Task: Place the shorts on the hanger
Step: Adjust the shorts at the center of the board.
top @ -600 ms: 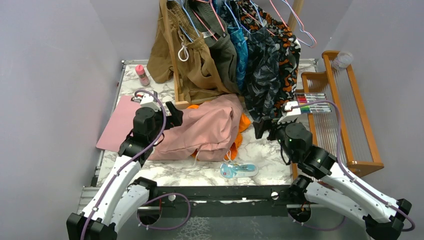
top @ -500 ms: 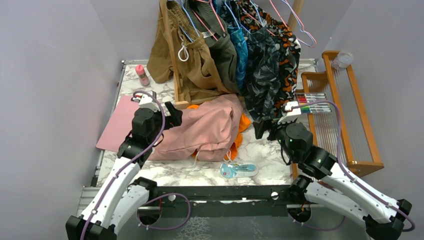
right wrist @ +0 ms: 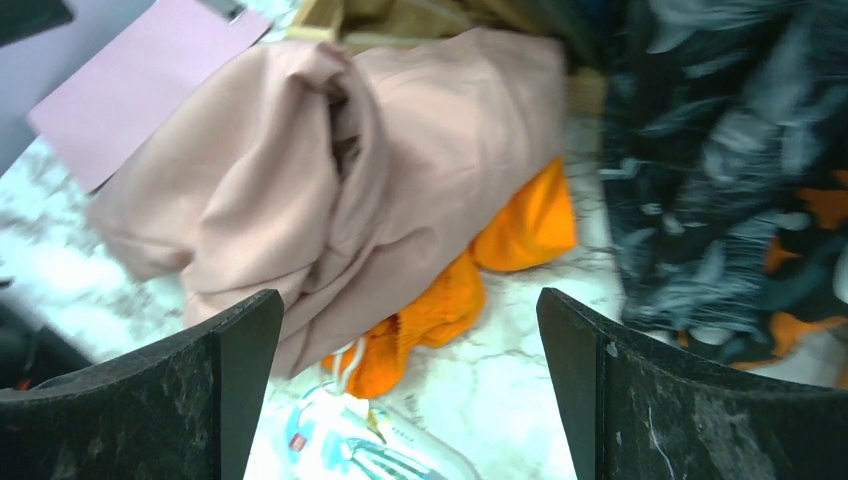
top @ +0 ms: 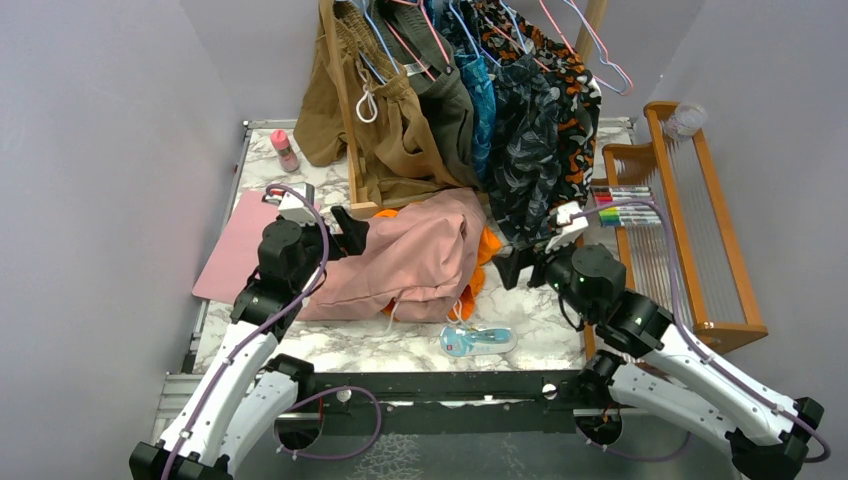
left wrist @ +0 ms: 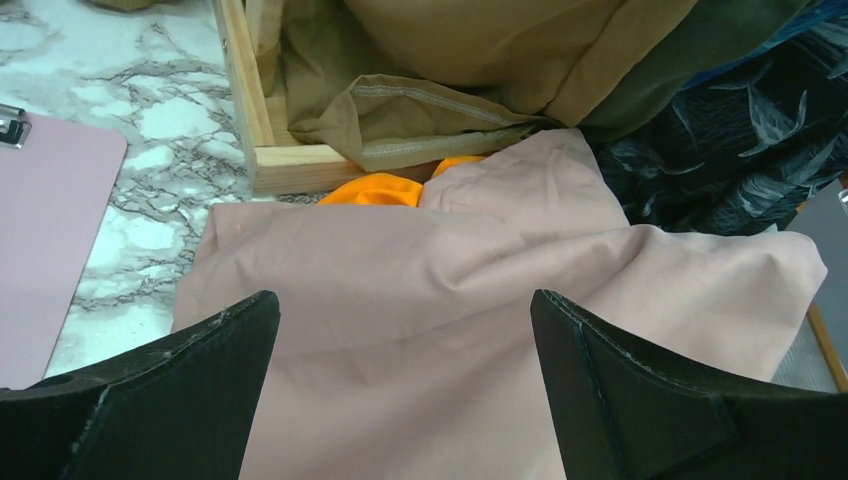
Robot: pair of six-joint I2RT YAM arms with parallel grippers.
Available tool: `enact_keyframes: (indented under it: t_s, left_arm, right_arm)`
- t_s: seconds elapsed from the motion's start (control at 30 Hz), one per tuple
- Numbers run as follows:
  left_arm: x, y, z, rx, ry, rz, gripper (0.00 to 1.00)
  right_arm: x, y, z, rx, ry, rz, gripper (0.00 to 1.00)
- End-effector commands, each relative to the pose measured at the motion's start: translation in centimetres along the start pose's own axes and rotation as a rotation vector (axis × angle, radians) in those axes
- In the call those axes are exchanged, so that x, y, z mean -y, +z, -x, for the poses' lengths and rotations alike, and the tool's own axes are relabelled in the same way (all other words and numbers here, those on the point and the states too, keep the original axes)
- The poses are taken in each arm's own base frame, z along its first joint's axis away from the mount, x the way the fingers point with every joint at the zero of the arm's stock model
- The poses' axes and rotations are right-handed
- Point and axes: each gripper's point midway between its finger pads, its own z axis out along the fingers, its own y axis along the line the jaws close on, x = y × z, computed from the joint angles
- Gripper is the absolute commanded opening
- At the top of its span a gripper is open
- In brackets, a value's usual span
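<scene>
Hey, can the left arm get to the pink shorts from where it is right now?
Probably yes. The left gripper hangs open just above the pink shorts, with nothing between it and the fabric. Orange shorts peek out beneath, so a deep pinch might catch those too.

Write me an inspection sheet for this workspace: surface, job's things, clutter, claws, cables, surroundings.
Surface: marble-patterned table, crowded toward the back.
Job's things: pink shorts heaped on the table, partly over orange shorts; light blue hanger up among the hung clothes.
Clutter: pink clipboard, small bottle, blue-white packet, markers, wooden frame.
Claws: left claw open over the pink shorts; right claw open, empty.
Cables: purple cable along each arm.
Surroundings: grey walls; hung clothes behind.
</scene>
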Motion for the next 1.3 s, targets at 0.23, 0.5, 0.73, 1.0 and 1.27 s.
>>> enact_keyframes:
  t_s: [0.23, 0.5, 0.73, 1.0, 1.27]
  left_arm:
    - [1.1, -0.7, 1.0, 0.046, 0.037, -0.059, 0.99]
    - [1.5, -0.6, 0.9, 0.04, 0.043, -0.086, 0.99]
    - [1.6, -0.8, 0.8, 0.041, 0.05, -0.094, 0.99]
    - [1.7, -0.7, 0.8, 0.041, 0.049, -0.098, 0.98]
    - [1.2, -0.9, 1.1, 0.048, 0.054, -0.066, 0.97]
  right_arm:
    - [-9.2, 2.1, -0.7, -0.135, 0.125, 0.381, 0.89]
    - [-11.5, 3.1, -3.4, -0.169, 0.109, 0.325, 0.82]
    - [-10.6, 4.3, -5.4, -0.21, 0.206, 0.223, 0.59]
    - [-9.8, 5.0, -5.0, -0.208, 0.201, 0.15, 0.27]
    - [-13.3, 4.5, 4.0, -0.028, 0.124, 0.307, 0.01]
